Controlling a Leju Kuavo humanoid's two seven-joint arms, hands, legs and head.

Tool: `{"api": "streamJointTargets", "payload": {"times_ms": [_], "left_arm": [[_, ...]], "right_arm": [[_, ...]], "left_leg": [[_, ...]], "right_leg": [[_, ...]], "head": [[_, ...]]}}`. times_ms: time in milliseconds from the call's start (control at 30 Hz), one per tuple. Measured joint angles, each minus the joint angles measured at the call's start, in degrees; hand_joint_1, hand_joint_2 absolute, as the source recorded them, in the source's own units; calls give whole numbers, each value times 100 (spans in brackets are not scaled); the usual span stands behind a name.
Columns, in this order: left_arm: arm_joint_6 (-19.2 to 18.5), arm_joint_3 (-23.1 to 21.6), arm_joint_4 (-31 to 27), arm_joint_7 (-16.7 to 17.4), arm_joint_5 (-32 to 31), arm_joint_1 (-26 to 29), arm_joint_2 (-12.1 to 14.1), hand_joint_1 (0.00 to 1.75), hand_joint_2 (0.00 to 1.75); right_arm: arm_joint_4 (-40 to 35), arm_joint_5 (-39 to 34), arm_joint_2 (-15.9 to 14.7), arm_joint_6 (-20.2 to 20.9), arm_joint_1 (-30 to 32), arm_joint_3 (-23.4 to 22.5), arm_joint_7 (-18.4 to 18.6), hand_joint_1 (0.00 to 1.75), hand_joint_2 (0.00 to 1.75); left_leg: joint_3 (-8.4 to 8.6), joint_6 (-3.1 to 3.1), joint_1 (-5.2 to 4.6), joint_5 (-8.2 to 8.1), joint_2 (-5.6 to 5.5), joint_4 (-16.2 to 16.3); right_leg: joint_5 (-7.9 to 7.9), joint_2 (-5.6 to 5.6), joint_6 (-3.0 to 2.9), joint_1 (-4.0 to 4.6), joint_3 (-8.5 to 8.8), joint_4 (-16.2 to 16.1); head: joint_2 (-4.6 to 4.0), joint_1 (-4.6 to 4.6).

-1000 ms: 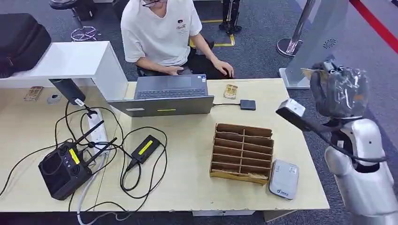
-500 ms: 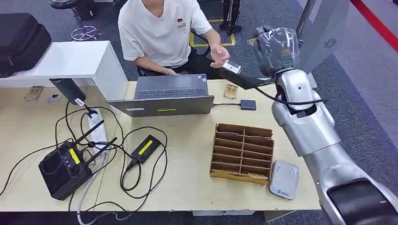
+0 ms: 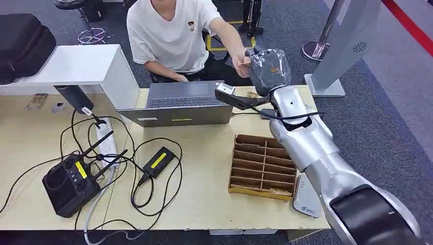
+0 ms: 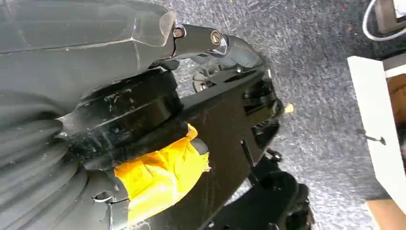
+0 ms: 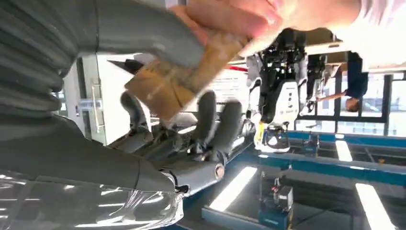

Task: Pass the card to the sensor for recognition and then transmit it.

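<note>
A robot's right hand (image 3: 266,69), wrapped in clear plastic, is raised over the far edge of a pale wooden table (image 3: 204,199), reaching toward a seated person in a white shirt (image 3: 176,30). The right wrist view shows the card (image 5: 179,79), tan and blurred, between the robot's thick grey thumb and its darker fingers (image 5: 215,120), which are open. The person's hand (image 5: 239,17) touches the card's other end, and only the person has hold of it now. From above, that hand meets the robot's at its left side. The left hand (image 4: 143,120) hangs low by the carpeted floor; whether its fingers are curled or spread cannot be told. On the table sit an open laptop (image 3: 181,104), a wooden slotted organiser (image 3: 263,166), and a small white device (image 3: 306,196) at the near right edge, probably the sensor. The risk is in the handover. If the person does not hold firmly, the card could drop to the floor between them. If it keeps gripping while the person pulls, the card may bend or slip askew. The outstretched arm also passes close above the laptop and could knock its screen on lowering.
</note>
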Motion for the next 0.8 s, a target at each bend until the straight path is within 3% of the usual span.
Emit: {"api": "streamJointTargets", "payload": {"times_ms": [400, 800], "left_arm": [[-17, 267, 0, 245, 232, -39, -24, 0, 175], [190, 455, 0, 337, 280, -35, -72, 0, 175]], "right_arm": [[-94, -186, 9, -245, 361, 39, -142, 0, 175], [-1527, -446, -400, -566, 1573, -297, -301, 0, 175]], "left_leg": [[1, 0, 0, 0, 2, 1], [0, -1, 0, -2, 7, 0]], "right_leg": [[0, 2, 0, 0, -2, -2], [0, 5, 0, 0, -5, -5]], "head": [[0, 0], [0, 0]]}}
